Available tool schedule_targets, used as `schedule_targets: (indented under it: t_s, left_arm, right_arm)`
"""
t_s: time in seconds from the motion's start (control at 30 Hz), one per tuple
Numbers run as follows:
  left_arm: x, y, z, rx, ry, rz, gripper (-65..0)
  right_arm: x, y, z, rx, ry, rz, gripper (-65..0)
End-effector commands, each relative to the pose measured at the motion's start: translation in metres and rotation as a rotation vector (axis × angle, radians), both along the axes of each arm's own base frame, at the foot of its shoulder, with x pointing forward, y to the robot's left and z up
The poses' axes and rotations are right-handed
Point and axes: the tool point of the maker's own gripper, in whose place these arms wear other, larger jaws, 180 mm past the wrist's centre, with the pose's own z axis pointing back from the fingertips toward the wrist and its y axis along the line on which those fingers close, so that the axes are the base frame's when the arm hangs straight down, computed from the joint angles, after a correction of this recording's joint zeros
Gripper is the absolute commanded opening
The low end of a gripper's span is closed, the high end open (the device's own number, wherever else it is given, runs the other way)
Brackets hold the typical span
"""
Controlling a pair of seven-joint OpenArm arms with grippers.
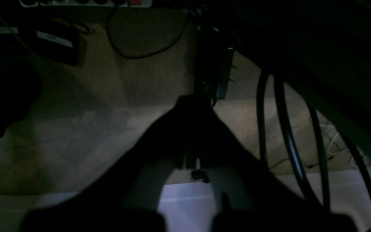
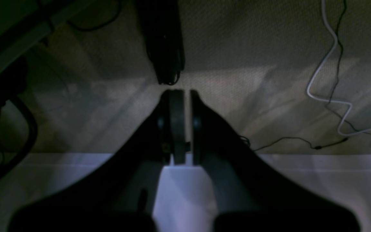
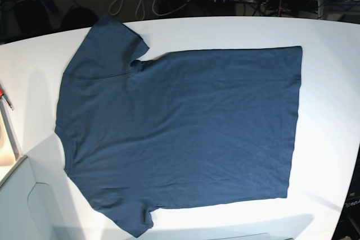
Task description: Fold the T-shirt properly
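One T-shirt: we see a single dark navy shirt spread flat on the white table, covering most of its middle, sleeves toward the base view's left, hem toward its right.
Sleeves: two, one at the shirt's upper left corner, one at its lower left; the lower one runs close to the picture's bottom edge.
Neck: we cannot make out a collar opening or label along the shirt's left side.
Grippers: two, neither near the shirt; we find them in the wrist views and at the base view's top edge, past the table's edge, over a carpeted floor.
Left gripper: very dark; its jaws look pressed together with nothing between them.
Right gripper: jaws drawn together with only a thin sliver between the tips, nothing held.
Cables: several black ones and one white one trail over the floor beyond the table.
Hard to read: both wrist views are dim, with arm parts as black shapes.
Cut off: at the table's left edge, a red-tipped thing we can't identify.
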Motion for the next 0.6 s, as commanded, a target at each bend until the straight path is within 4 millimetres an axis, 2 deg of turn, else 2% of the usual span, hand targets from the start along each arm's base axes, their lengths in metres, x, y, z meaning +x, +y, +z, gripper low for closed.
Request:
schedule_targets:
  t_s: [0.0,0.57]
  left_arm:
    - [-0.0189,-0.0015,0.0015,-0.005,0.044,-0.026,-65.0]
    - [-0.0188,-0.0046,0.0016,-0.010,0.044,-0.021,-65.0]
  right_arm:
    - [-0.0050,0.0039,0.0010,0.023,0.009,0.001,-64.6]
    - [-0.0060,0.0038,0.0011,0.023,0.010,-0.002,-64.8]
